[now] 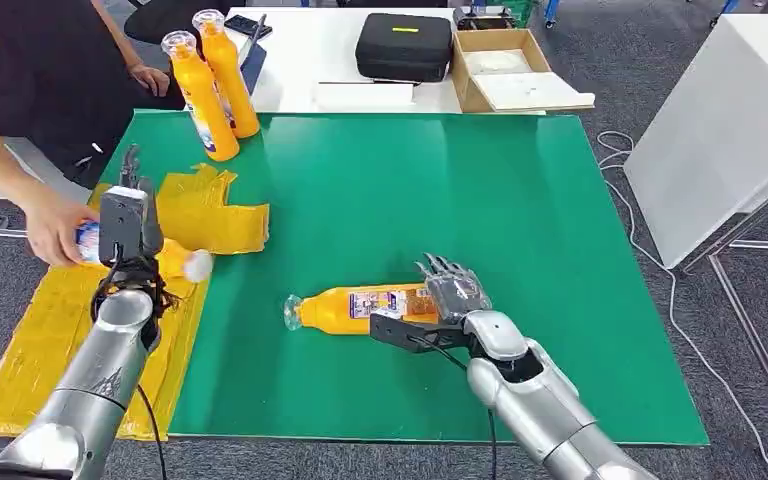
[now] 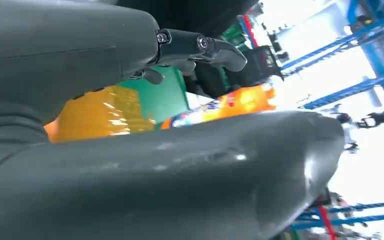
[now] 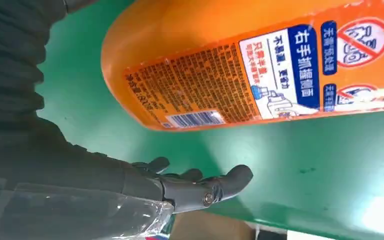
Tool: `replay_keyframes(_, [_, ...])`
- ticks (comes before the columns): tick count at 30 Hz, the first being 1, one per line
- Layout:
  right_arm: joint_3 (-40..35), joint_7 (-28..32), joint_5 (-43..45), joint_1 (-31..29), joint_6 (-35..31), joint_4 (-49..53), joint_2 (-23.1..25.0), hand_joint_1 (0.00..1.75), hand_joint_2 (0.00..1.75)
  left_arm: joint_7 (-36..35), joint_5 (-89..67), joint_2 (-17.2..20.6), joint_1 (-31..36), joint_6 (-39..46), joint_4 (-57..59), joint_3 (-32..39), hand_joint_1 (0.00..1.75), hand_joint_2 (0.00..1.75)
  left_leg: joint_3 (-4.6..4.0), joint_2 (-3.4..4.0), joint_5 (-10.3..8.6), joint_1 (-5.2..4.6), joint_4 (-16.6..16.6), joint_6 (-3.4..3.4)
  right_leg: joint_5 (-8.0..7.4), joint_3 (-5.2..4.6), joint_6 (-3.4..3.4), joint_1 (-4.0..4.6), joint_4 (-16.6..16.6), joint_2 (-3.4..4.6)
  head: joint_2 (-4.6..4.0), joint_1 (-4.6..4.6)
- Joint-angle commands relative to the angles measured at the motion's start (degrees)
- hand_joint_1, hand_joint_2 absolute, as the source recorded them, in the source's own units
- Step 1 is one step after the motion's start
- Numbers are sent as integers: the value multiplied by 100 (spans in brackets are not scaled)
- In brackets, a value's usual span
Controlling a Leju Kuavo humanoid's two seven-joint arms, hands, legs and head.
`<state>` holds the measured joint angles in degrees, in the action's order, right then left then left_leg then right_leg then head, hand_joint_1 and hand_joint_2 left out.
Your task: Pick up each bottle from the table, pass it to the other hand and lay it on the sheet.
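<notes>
An orange bottle (image 1: 352, 308) lies on its side on the green mat (image 1: 440, 190), cap pointing left. My right hand (image 1: 455, 290) is at its base end with fingers spread, holding nothing; the right wrist view shows the bottle (image 3: 260, 65) apart from the fingers (image 3: 215, 185). A second bottle (image 1: 182, 263) lies on the yellow sheet (image 1: 50, 340), and a person's hand (image 1: 52, 230) grips its base. My left hand (image 1: 130, 215) is raised high above the table, fingers (image 2: 200, 47) extended and empty. Two more bottles (image 1: 200, 95) stand upright at the mat's far left corner.
A person in black leans in at the far left. Behind the mat a white table carries a black case (image 1: 403, 45) and a cardboard box (image 1: 505, 70). A white table (image 1: 730, 120) stands to the right, with cables on the floor.
</notes>
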<state>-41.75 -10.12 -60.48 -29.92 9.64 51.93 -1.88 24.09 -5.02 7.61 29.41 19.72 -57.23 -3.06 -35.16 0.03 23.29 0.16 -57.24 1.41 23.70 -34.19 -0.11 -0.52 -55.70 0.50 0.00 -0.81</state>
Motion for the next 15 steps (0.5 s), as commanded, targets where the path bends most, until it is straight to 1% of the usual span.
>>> replay_keyframes(1, [-444,152,420,-788,-83,-1456,167,0,175,76,509,122,121,93,-425,-723,0,0,11,-4,5,1,-6,-9,5,13,-1,1,-4,-8,0,2])
replay_keyframes(8, [-513,259,705,-923,-227,-2303,301,0,175,211,922,304,119,206,-633,-1070,0,0,13,-5,4,1,-2,-8,5,15,-2,2,-1,-8,0,2])
replay_keyframes(10, [-551,357,782,-984,-206,-2498,346,0,175,241,1047,340,67,279,-764,-1118,0,0,20,-4,9,1,-5,-11,10,22,-2,1,-4,-7,0,2])
replay_keyframes(12, [-619,443,808,-1001,-128,-2590,362,0,175,262,1092,340,51,323,-826,-1129,0,0,10,0,4,1,-2,-7,4,11,-2,1,-1,-1,0,2])
replay_keyframes(13, [-670,477,818,-1004,-77,-2643,383,0,175,256,1129,337,71,319,-822,-1145,0,0,30,1,16,1,-9,-15,14,31,-3,1,-7,-3,0,0])
replay_keyframes(14, [-708,499,823,-1008,-56,-2673,396,159,175,266,1119,342,88,348,-806,-1160,0,0,20,-1,6,1,0,-10,6,22,-3,2,1,-6,0,2])
replay_keyframes(15, [-755,550,831,-1003,-23,-2687,397,164,175,278,1150,346,69,349,-810,-1148,0,0,15,-7,2,1,2,-7,5,16,-2,1,2,-10,0,0])
